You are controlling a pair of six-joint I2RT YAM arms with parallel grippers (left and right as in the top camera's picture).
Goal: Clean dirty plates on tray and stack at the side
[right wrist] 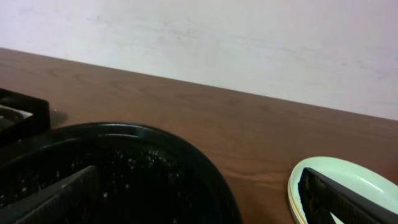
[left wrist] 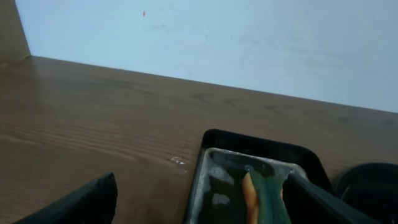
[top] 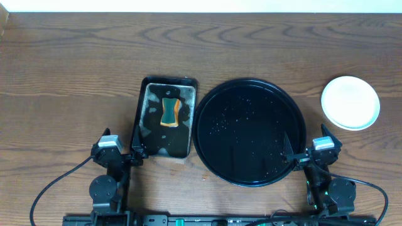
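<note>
The plates [top: 350, 102] sit stacked on the table at the far right, pale and free of sauce; in the right wrist view the stack [right wrist: 339, 177] shows a mint plate on top and a yellow edge beneath. The round black tray [top: 248, 132] holds only water droplets. My right gripper [top: 308, 149] hangs open at the tray's near right rim, one finger over the tray [right wrist: 155, 162], the other toward the plates. My left gripper [top: 122, 149] is open at the near left corner of the pan, holding nothing.
A rectangular black pan [top: 141, 119] with soapy water holds a green and orange sponge [top: 169, 112], left of the tray. In the left wrist view the sponge [left wrist: 264, 199] lies near my right finger. Bare wooden table stretches behind and to the left.
</note>
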